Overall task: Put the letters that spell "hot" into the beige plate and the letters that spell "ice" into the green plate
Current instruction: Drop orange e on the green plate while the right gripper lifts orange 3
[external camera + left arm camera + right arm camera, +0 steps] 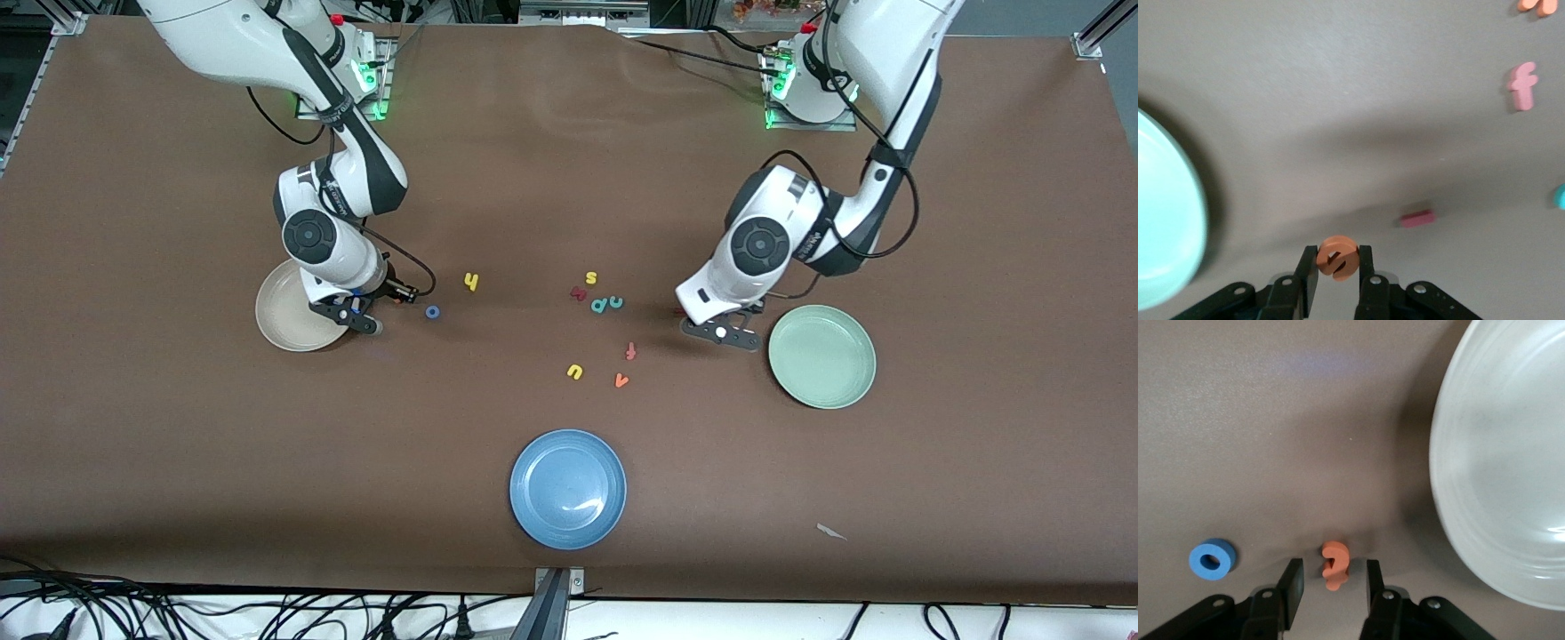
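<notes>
Front view, right end effector [357,317]: low at the beige plate [283,316]'s rim, beside the blue o [432,312]; the yellow h [471,282] lies nearby on the worktop [569,196].
Front view, left end effector [725,332]: low beside the green plate [822,356]; the teal c [598,305] and a blue plate [568,488] lie apart.
Left wrist view: the fingers [1308,273] are clenched on the orange e [1337,257]; the dark red i [1417,218] lies flat just ahead, an orange-red f [1523,85] farther off.
Right wrist view: the fingers [1291,585] stand released, either side of the orange t [1335,564] without touching it, next to the beige plate.
</notes>
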Controlling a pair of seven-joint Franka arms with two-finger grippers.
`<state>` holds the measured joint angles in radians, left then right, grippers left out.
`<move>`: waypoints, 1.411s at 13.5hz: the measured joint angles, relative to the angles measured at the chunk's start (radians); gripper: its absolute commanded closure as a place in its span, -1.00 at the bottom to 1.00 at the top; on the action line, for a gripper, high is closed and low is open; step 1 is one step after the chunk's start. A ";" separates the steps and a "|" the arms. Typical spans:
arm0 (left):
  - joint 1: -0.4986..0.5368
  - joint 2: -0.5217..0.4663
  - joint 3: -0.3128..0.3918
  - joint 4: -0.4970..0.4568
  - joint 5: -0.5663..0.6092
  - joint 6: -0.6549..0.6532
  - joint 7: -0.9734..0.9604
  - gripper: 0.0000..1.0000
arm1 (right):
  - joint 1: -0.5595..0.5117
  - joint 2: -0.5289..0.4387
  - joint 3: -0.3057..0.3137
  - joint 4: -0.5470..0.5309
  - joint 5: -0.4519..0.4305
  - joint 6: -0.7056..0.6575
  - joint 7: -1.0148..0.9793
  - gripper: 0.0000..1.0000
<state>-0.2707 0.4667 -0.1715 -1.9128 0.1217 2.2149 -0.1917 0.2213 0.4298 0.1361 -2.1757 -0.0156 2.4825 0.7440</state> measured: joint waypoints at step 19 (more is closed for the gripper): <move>0.196 0.087 0.066 0.021 0.037 0.123 0.905 -1.00 | 0.002 -0.096 -0.020 0.086 0.000 -0.229 -0.025 0.84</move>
<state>-0.0743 0.5539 -0.1051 -1.8918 0.1591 2.3382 0.7135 0.2229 0.3341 0.1158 -2.0895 -0.0161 2.2537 0.7193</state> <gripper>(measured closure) 0.326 0.811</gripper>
